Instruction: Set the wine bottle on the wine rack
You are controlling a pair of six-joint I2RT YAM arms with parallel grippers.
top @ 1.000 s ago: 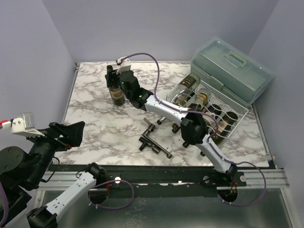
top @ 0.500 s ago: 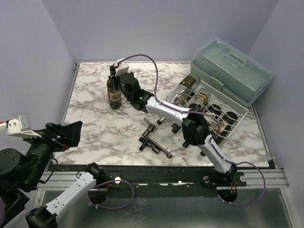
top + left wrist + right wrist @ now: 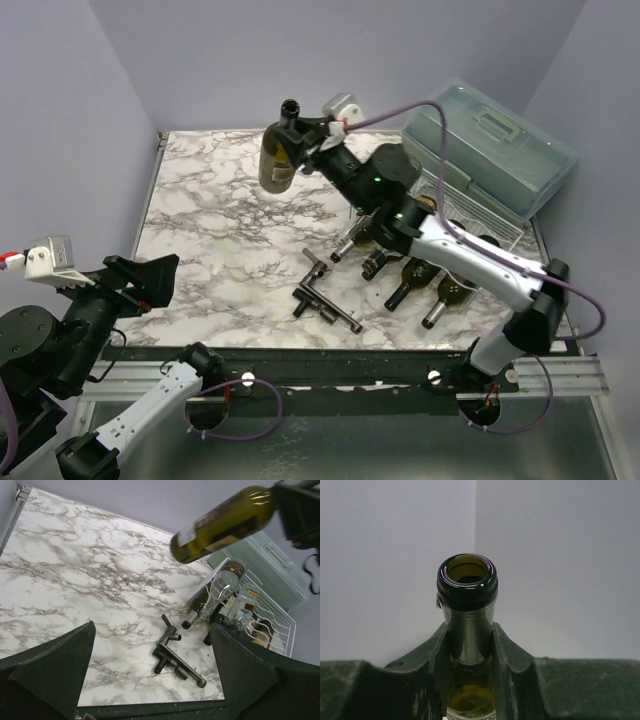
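Wine bottle (image 3: 277, 162) hangs tilted in the air over the far tabletop (image 3: 200, 230), neck clamped in the right gripper (image 3: 303, 133), so the carry is in hand and next likely calls for laying it in a free wine rack (image 3: 278, 629) cradle.

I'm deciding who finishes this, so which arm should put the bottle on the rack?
Right. The right gripper is shut on the neck of the bottle, holding it above the table, and the rack sits on its side. The left gripper hangs open at the near left corner, far from both.
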